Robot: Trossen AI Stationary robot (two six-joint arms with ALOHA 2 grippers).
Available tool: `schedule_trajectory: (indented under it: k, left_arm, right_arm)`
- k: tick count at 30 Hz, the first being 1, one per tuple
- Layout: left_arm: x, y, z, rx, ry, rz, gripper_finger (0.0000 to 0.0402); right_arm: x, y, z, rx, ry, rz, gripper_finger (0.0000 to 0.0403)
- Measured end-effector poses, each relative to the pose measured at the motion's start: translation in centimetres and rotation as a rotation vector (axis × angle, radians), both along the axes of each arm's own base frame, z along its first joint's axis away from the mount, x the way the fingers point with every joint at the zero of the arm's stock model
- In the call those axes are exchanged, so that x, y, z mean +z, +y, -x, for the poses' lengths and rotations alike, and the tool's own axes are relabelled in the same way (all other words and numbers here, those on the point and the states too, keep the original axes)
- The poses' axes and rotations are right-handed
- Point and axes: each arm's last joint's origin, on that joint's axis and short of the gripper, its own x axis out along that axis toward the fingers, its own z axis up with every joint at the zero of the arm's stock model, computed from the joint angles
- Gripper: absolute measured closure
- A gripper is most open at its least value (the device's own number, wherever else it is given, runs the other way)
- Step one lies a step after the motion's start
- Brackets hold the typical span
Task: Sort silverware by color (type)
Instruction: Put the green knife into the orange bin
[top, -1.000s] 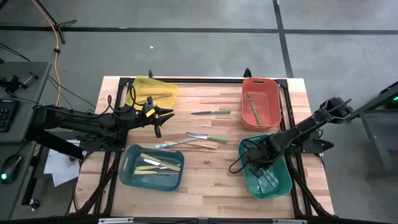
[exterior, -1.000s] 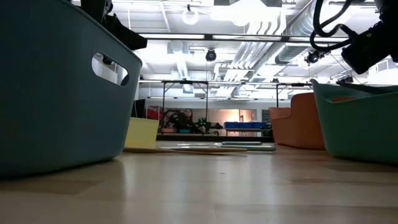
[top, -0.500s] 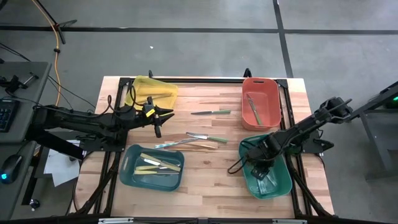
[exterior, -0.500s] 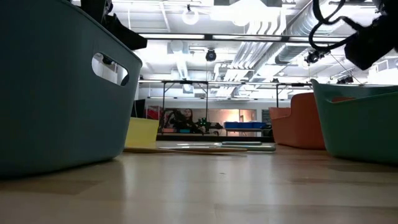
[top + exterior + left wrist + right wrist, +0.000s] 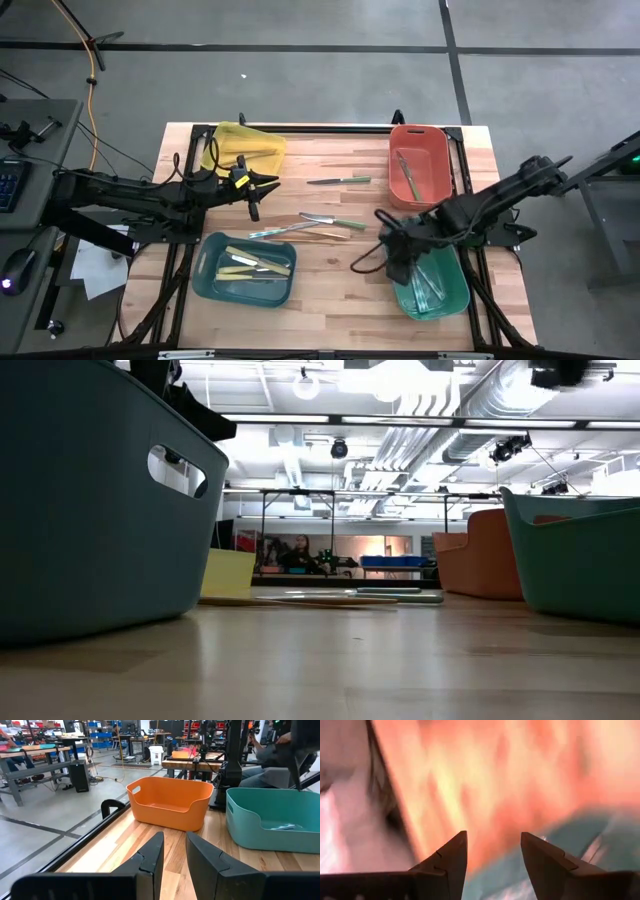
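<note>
Now that a piece has been dropped into the green bin [image 5: 436, 285], the right gripper [image 5: 392, 252] has been swung out over its rim, jaws parted and empty. Loose silverware [image 5: 322, 226] remains mid-table; the left gripper [image 5: 262, 188], narrowly parted, holds nothing.

Yellow bin [image 5: 243, 146], orange bin [image 5: 420, 164] and two teal bins [image 5: 245, 268] on the table [image 5: 330, 300].
</note>
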Motion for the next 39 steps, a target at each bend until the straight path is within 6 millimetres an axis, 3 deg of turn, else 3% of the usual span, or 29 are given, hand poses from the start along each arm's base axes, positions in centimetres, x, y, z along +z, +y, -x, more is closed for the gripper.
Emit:
schedule_trajectory:
  k: [6,10,15,20,25,30,35,39]
  left_arm:
    - [0.0,0.0,0.0,0.000,0.000,0.000,0.0330]
    - [0.0,0.0,0.0,0.000,0.000,0.000,0.0330]
    - [0.0,0.0,0.0,0.000,0.001,0.000,0.0330]
    - [-0.1,0.0,0.0,-0.001,0.015,0.001,0.0330]
    - [-0.3,-0.1,0.0,-0.035,0.027,0.005,0.0330]
    - [-0.1,-0.2,0.0,-0.067,0.013,0.006,0.0330]
    - [0.1,-0.2,-0.1,-0.067,-0.016,0.003,0.0330]
    - [0.2,-0.2,-0.1,-0.069,-0.007,-0.027,0.0330]
  right_arm:
    - [2.7,-1.1,-1.8,0.027,-0.329,0.431,0.0234]
    - [3.1,-2.7,-3.3,0.076,-0.393,0.629,0.0234]
    - [2.3,-5.7,-5.6,0.088,-0.343,0.823,0.0234]
    - [1.2,-9.4,-6.9,0.120,-0.282,0.794,0.0234]
    - [-0.8,-11.9,-5.2,0.085,-0.288,0.744,0.0234]
    - [-3.9,-12.7,-3.2,0.022,-0.519,0.696,0.0234]
    - [-6.9,-13.2,-3.2,0.018,-0.866,0.653,0.0234]
    - [-8.0,-13.5,-3.6,0.022,-1.007,0.719,0.0234]
